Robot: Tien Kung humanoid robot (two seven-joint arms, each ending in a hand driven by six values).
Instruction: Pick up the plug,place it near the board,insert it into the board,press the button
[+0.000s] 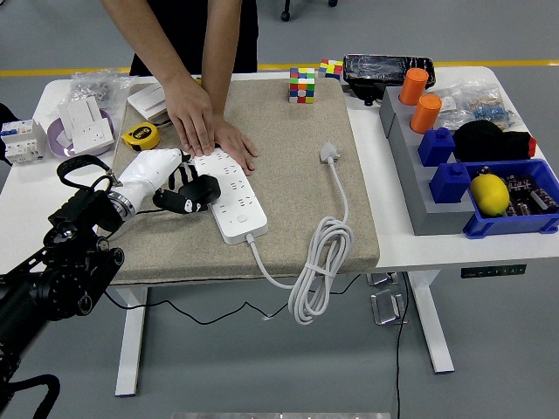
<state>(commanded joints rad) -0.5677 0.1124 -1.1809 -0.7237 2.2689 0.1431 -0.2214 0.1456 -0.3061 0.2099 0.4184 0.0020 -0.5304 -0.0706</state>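
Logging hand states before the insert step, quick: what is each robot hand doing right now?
Left hand: shut on the black plug, at the power strip.
Right hand: not in view.
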